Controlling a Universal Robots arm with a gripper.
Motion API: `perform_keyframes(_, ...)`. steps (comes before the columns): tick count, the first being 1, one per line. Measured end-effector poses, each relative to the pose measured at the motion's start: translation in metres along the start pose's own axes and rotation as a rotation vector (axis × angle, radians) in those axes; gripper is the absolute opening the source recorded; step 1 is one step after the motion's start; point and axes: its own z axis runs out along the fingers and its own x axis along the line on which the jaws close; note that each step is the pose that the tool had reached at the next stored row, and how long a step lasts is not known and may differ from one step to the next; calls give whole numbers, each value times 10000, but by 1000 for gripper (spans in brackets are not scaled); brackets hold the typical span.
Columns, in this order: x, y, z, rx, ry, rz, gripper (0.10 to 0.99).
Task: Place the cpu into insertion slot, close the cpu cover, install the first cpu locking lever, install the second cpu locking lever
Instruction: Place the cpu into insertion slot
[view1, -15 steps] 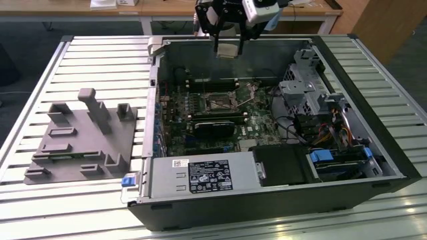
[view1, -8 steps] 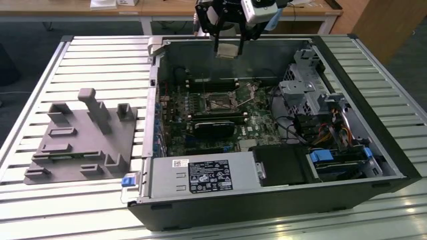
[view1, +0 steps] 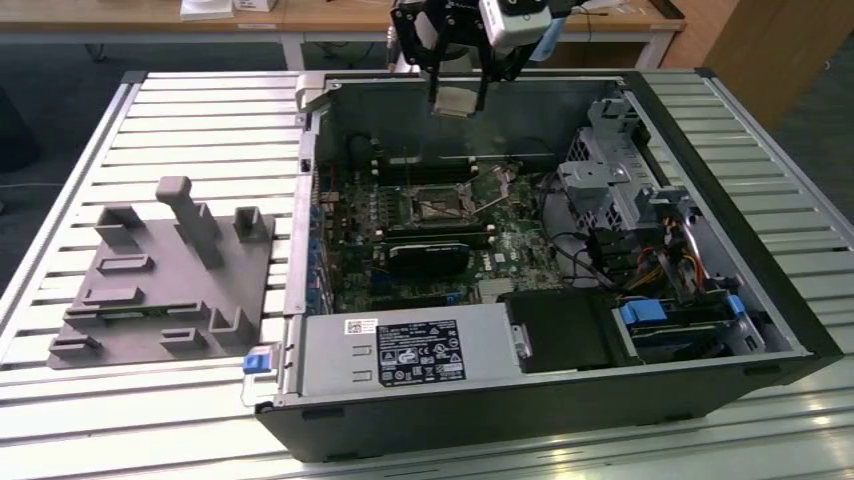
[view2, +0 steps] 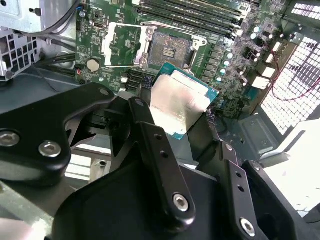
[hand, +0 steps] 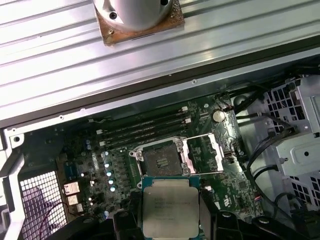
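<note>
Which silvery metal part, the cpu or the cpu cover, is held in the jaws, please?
The cpu, a solid square chip, sits between the jaws. The cpu cover, a windowed frame, lies open beside the insertion slot.

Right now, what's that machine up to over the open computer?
The jaws of a robot arm are shut on the cpu, holding it in the air above the open computer case. On the motherboard below, the insertion slot is empty and the cpu cover is flipped open beside it.
</note>
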Motion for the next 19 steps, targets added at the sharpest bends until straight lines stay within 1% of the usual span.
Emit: perform_keyframes(19,0,0,2,-17,-77,857,541)
